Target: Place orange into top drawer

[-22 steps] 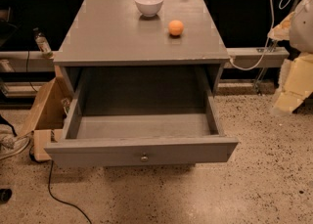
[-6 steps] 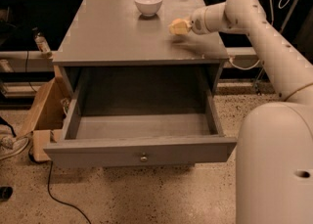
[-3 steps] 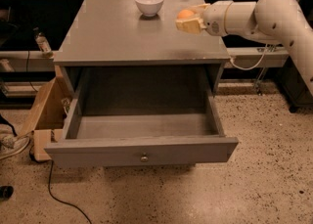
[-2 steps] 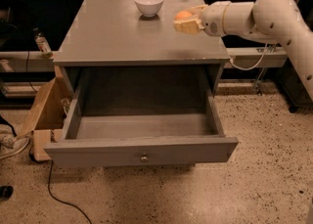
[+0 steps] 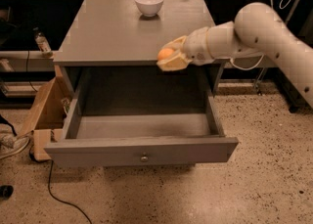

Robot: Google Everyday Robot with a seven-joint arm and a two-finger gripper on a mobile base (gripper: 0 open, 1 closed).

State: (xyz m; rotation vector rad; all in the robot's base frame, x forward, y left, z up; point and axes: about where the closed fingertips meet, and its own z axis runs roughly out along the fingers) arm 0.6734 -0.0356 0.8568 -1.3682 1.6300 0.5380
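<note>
One orange (image 5: pixel 165 53) | gripped in pincer (image 5: pixel 167 59) | above open top drawer (image 5: pixel 98 150)

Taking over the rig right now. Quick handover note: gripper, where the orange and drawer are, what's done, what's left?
Gripper: the two-finger gripper is shut on the small round matte orange, held in the air at the front edge of the grey cabinet top.
Drawer: the wide shallow grey wooden top drawer is pulled open, lower than the gripper and nearer the camera.
Round white bowl sits at the back of the cabinet top.
Done: orange grasped and lifted.
Left: bring it over the drawer, lower, release, withdraw.
</note>
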